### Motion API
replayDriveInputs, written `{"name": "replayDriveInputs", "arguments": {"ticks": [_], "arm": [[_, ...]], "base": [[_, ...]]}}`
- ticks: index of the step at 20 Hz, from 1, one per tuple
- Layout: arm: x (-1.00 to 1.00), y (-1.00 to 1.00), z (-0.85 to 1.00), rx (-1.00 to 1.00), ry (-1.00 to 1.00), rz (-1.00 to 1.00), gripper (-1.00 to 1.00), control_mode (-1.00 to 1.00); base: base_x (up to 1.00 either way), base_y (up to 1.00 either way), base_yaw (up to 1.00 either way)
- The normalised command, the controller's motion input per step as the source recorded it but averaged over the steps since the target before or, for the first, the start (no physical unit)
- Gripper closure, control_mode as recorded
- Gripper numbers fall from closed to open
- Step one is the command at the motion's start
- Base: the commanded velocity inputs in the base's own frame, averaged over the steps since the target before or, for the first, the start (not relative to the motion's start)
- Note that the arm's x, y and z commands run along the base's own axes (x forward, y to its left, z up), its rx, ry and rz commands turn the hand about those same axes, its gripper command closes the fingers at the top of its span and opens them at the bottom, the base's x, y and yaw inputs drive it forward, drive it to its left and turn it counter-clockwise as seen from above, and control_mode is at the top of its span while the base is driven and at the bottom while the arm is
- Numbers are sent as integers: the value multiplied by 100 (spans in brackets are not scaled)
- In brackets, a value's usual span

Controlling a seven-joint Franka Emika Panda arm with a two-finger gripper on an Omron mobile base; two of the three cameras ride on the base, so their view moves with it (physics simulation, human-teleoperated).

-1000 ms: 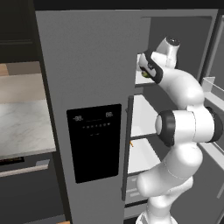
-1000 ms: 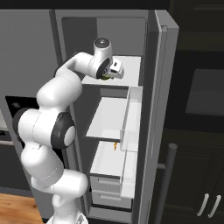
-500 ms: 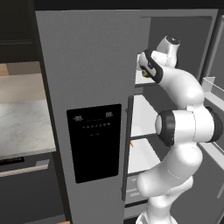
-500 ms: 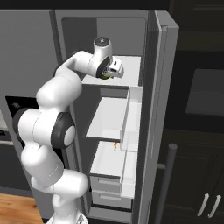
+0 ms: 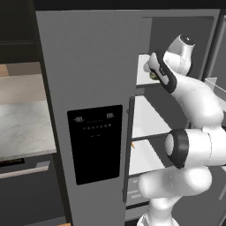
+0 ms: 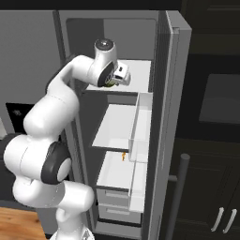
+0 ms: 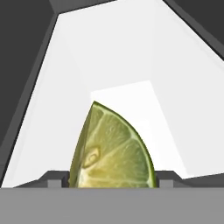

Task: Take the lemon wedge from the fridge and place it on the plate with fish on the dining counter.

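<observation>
Fridge [image 6: 166, 117]: right door open, white inner shelves exposed. Arm reaches to the upper shelf [image 6: 138, 75]. Gripper [image 6: 114, 80] at the shelf's front, fingers closed in around the lemon wedge [image 7: 114, 151], which sits between them; firm contact cannot be confirmed. Judgement: wedge light, soft, wet-slippery on cut faces; best held across rind and flesh with a gentle squeeze.

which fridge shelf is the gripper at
The top white shelf of the fridge; the gripper is there, the lemon wedge between its fingers.
</observation>
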Motion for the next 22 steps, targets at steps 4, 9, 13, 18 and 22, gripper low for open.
{"name": "replayDriveInputs", "arguments": {"ticks": [4,9,13,18,22], "arm": [[-100,6,50,0,-9,-1,100,-100],[-100,14,50,1,-4,-6,100,-100],[-100,28,-1,0,1,-6,100,-100],[-100,30,-19,0,5,-5,100,-100],[-92,16,-22,-1,-2,-1,100,-100]], "base": [[0,0,0],[0,0,0],[0,0,0],[0,0,0],[0,0,0]]}}
